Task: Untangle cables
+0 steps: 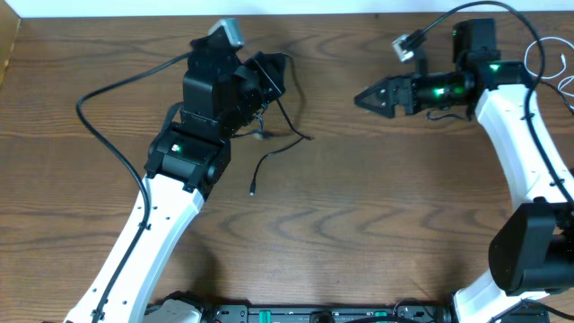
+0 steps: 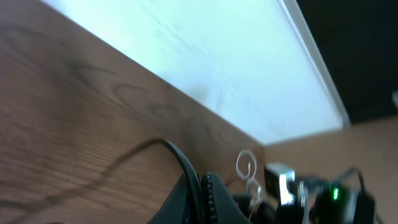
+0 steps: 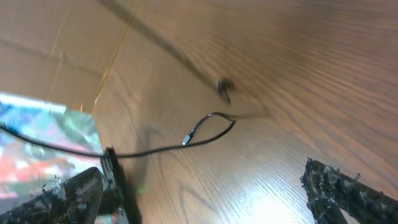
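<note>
Closest to the left wrist lens, the left fingers (image 2: 219, 198) sit pressed together and are cut off by the frame's bottom edge. The black cable (image 2: 174, 152) arcs into them. I read it as pinched, though the contact point itself is out of view. From overhead, that cable trails from the fingers toward the middle of the bench (image 1: 359, 206), with its loose plug end hanging above the wood. Where it meets the fingers is hidden under the wrist.

I count two cables. The white cable (image 2: 247, 167) shows only as a small blurred curl far off beside the right arm, well apart from the black one, and I cannot make out its ends.

The right fingers (image 3: 345, 186) are spread wide with nothing between them. That wrist view is blurred. A thin black cord with a silver plug crosses it, and I cannot tell whether it is the black cable.
</note>
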Available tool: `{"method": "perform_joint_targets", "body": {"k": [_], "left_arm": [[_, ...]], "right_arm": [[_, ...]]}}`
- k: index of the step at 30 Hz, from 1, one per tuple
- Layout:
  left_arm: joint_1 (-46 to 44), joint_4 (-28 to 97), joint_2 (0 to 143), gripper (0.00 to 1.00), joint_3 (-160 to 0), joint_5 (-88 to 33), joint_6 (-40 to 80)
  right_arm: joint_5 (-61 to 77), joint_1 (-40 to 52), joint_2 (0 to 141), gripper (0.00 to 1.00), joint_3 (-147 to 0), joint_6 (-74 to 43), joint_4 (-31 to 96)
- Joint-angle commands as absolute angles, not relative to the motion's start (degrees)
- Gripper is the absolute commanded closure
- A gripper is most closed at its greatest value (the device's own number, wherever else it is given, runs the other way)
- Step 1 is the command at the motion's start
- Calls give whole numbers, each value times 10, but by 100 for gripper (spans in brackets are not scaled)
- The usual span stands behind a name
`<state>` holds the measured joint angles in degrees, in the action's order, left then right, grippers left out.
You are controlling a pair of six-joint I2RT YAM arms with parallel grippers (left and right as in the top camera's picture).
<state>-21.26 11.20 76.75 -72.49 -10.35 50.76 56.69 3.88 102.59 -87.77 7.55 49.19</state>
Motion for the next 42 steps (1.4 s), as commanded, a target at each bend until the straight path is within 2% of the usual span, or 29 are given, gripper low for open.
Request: {"method": "perform_joint_targets", "body": {"k": [1,7,12,14,16,17,18,23,26,31,34,38,42], "left_arm": [[-213,111,771,93,-729,-45,606],[-213,111,771,92,-729,-60,618],[-213,114,771,93,-729,-77,618],[-213,114,771,93,-729,-86,618],[-213,115,771,93,-729,-88,618],[-213,115,771,93,-729,-88,618],[-213,115,771,93,-729,-88,618],[-213,115,771,92,-729,-97,618],[-213,116,771,91,-729,-99,618],[-213,141,771,50,-729,-95,603],[-213,157,771,37,-729,-94,567],[-213,174,771,26,-729,-94,526],[-213,192,771,25,-729,-94,506]], "right_arm": [[604,81,1016,1,-883,159,493],[621,172,1016,1,-883,245,486],[647,213,1016,5,-883,269,452],[656,221,1016,14,-883,269,436],[656,229,1016,27,-883,269,426],[656,236,1016,40,-883,269,421],[655,239,1016,47,-883,269,420],[656,249,1016,73,-883,250,400],[654,248,1016,97,-883,227,388],[585,208,1011,99,-884,70,345],[550,162,995,99,-889,-6,322],[510,69,962,99,-917,-129,286],[453,-29,940,99,-956,-248,285]]}}
